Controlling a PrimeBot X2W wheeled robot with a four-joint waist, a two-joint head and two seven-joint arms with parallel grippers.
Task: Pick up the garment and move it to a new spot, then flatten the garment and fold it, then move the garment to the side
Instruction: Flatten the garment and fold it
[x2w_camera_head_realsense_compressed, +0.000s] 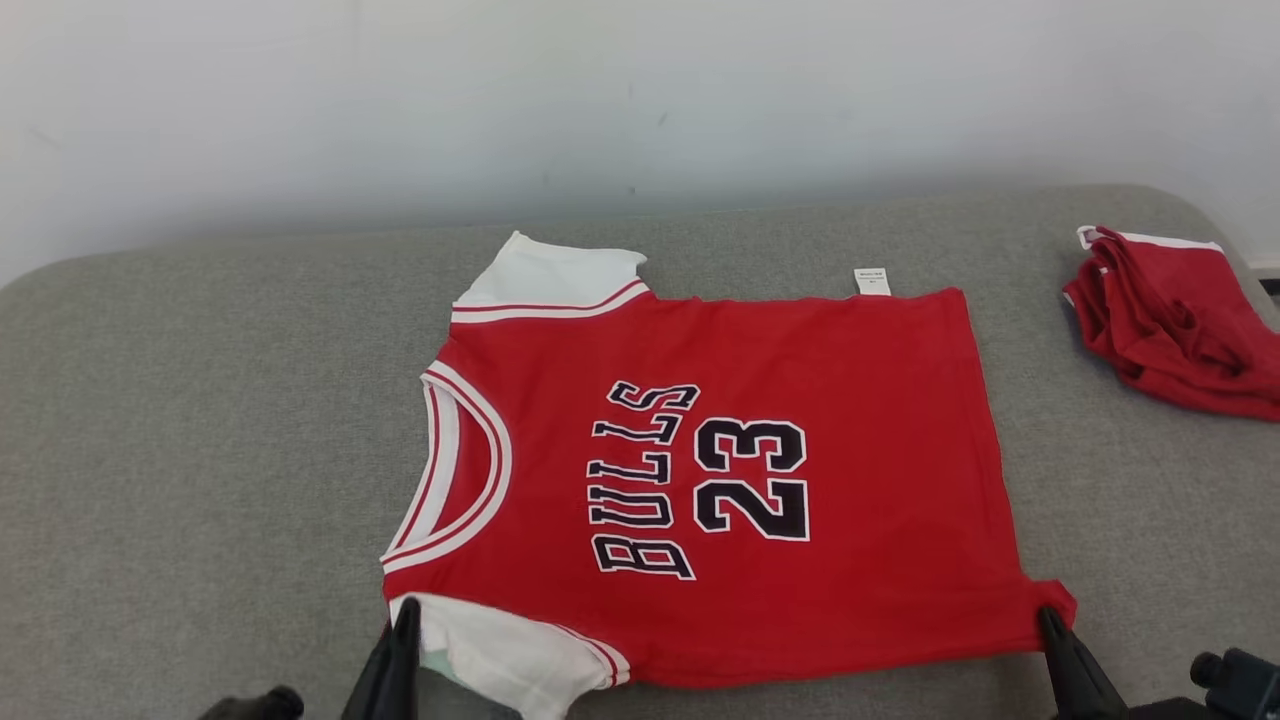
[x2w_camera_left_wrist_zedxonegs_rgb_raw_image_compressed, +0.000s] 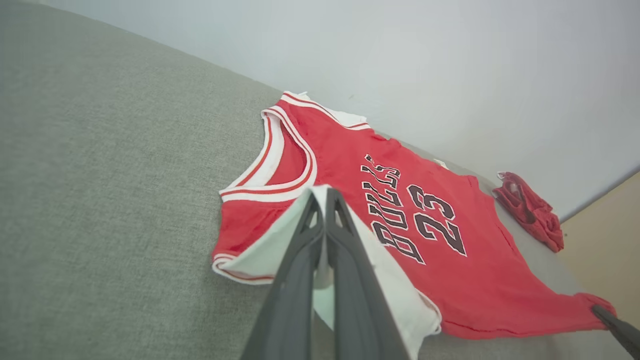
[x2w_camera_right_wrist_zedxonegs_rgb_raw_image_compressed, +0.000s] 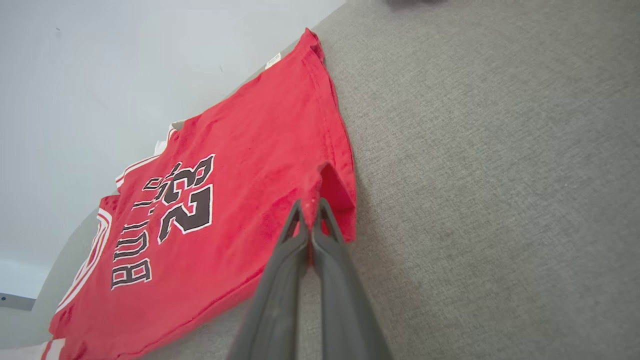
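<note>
Left gripper (x2w_camera_head_realsense_compressed: 405, 612): fingers pressed together, pinching the edge of the white near sleeve (x2w_camera_head_realsense_compressed: 500, 650); in the left wrist view the sleeve cloth is lifted and draped over both fingertips.

Right gripper (x2w_camera_head_realsense_compressed: 1047, 615): fingers likewise closed tight, nipping the near hem corner (x2w_camera_head_realsense_compressed: 1058, 598); in the right wrist view the red cloth rises in a small peak at the tips.

Jersey (x2w_camera_head_realsense_compressed: 850, 400): red basketball shirt, black lettering "BULLS" and "23" outlined in white, printed side up. Spread nearly flat across the middle of the grey upholstered surface (x2w_camera_head_realsense_compressed: 200, 450), lying sideways, neck toward the robot's left and hem toward its right.

Collar (x2w_camera_head_realsense_compressed: 470, 470): white with red stripes, open toward the left.

Far sleeve (x2w_camera_head_realsense_compressed: 545, 275): white, red-striped band at the seam, lying flat at the far left corner.

Care label (x2w_camera_head_realsense_compressed: 871, 281): small white tab, sticking out past the far edge near the hem.

Second red garment (x2w_camera_head_realsense_compressed: 1175, 320): crumpled heap with white trim, at the far right of the surface, well apart from the jersey.

Wall (x2w_camera_head_realsense_compressed: 640, 100): plain and pale, behind the surface.
</note>
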